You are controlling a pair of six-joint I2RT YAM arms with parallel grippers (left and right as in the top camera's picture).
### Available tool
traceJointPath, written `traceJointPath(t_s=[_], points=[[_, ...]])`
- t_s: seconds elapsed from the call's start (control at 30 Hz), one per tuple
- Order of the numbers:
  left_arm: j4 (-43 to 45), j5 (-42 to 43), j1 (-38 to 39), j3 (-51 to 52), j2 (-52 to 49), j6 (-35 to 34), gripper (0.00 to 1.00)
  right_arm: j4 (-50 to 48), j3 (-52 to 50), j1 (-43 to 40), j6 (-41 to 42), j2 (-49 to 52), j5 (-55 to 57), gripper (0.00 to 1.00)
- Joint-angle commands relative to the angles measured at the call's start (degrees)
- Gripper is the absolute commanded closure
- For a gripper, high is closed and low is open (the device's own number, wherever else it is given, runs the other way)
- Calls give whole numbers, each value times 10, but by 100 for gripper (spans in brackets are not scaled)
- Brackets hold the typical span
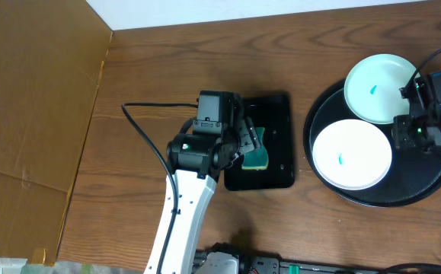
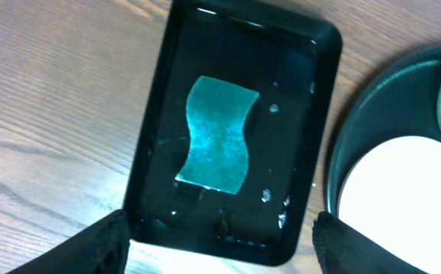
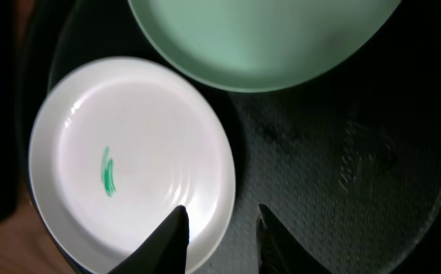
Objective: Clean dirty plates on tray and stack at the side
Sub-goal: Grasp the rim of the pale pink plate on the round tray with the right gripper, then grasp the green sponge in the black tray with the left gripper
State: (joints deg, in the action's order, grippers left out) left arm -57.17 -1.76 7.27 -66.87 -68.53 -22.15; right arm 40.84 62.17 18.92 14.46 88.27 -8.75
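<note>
While your left gripper (image 2: 220, 221) hangs spread over the sponge (image 2: 218, 135), your right gripper (image 3: 220, 224) stands slightly parted.
It hovers at the white plate (image 3: 129, 160)'s rim, over the tray (image 3: 342, 167).

Glossy black on the tray (image 1: 420, 183), finely stippled where bare. On the white plate (image 1: 352, 154) a short green double stroke (image 3: 108, 171) off centre; on the mint plate (image 1: 380, 87) a small teal mark (image 1: 373, 89). Black too on the small tray (image 1: 277, 114), teal-green on the sponge (image 1: 256, 156), brown wood grain across the table (image 1: 342, 46), tan on the cardboard (image 1: 30, 114).
</note>
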Motion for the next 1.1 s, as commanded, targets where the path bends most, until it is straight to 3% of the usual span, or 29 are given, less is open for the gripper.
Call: traceJointPath(t_s=[0.0,0.07,0.27,0.43,0.67,0.83,1.0,1.07], points=[[3,-27,-5,34,-25,-13,28,10,1,-1,-32,1,4,73],[19,-28,-10,56,-50,-30,34,13,1,-1,-32,1,3,73],[83,-11,-21,81,-176,-28,34,17,1,-1,-31,1,3,73],[158,74,-21,81,-263,35,33,24,0,-1,-32,1,3,74],[188,16,-21,81,-318,35,38,36,0,-1,-32,1,3,75],[188,7,-21,81,-357,35,52,39,0,-1,-31,1,3,75],[189,9,-21,81,-369,35,89,42,0,-1,-31,1,3,75],[189,9,-21,81,-368,35,93,43,0,-1,-31,1,3,76]])
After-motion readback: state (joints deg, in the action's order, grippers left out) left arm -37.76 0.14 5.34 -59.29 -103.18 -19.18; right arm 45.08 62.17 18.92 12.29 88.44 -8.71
